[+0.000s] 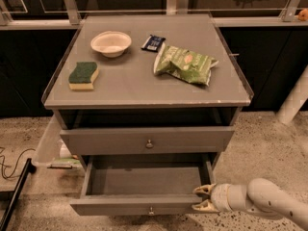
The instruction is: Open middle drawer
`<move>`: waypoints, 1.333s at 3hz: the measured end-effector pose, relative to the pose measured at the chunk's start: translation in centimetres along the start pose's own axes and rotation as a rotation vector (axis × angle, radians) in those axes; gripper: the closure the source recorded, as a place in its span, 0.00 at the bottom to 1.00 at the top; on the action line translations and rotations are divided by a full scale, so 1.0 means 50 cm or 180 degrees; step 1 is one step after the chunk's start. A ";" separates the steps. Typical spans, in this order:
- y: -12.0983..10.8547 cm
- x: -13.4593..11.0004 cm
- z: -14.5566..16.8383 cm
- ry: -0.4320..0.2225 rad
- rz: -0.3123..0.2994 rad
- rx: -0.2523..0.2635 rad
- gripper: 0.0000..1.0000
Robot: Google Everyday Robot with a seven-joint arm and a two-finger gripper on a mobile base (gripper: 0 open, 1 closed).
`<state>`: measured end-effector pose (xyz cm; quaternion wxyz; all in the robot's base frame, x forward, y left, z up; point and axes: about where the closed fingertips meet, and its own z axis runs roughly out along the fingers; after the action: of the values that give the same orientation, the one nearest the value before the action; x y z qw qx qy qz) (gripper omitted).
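The middle drawer is pulled out of the grey cabinet, and its shallow box is bare inside. Its low flat front carries a small round knob. My gripper is at the right end of that front, coming in from the lower right on a pale arm. Its two fingertips are spread apart, one above the other, level with the drawer's front right corner. Nothing is held between them. Above, a taller, wider drawer front with its own knob is closed.
On the cabinet top lie a white bowl, a green-and-yellow sponge, a green chip bag and a small dark packet. A clear bin and a cable are on the floor at left.
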<state>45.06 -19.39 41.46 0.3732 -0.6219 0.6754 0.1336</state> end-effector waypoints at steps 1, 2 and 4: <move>0.000 0.000 0.000 0.0000 0.0000 0.0000 0.58; 0.014 0.012 0.008 -0.0012 0.0060 -0.0026 0.34; 0.030 0.018 0.016 -0.0029 0.0144 -0.0038 0.15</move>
<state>43.97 -19.23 39.88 0.3695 -0.6080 0.6868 0.1488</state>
